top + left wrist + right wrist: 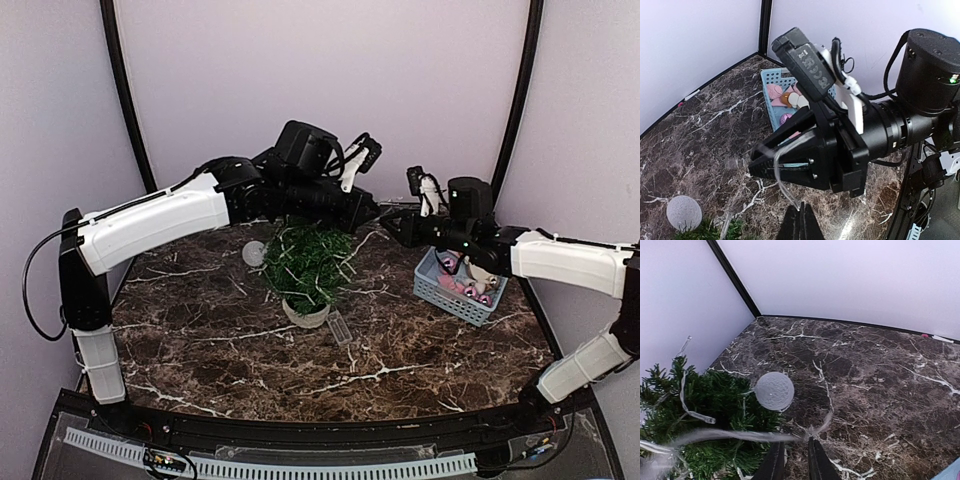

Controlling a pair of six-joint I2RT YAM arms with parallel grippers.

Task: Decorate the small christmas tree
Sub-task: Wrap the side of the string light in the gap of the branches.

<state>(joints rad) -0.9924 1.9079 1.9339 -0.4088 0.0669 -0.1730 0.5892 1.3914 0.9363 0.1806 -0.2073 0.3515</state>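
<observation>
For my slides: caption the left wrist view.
Left gripper pinching a clear strand that arcs across the right gripper, blue basket of ornaments behind.

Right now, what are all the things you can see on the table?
small christmas tree: one, dark green, pale pot, table middle
clear garland: one, see-through, lying over the tree
ball ornament: one, white, beside the tree
basket: one, blue, table's right side
ornaments: several, mostly pink, inside the basket
small clear piece: one, see-through, in front of the tree
table: one, dark marble, white veins
left gripper: black, shut on the garland
right gripper: black, slightly open, at the garland
</observation>
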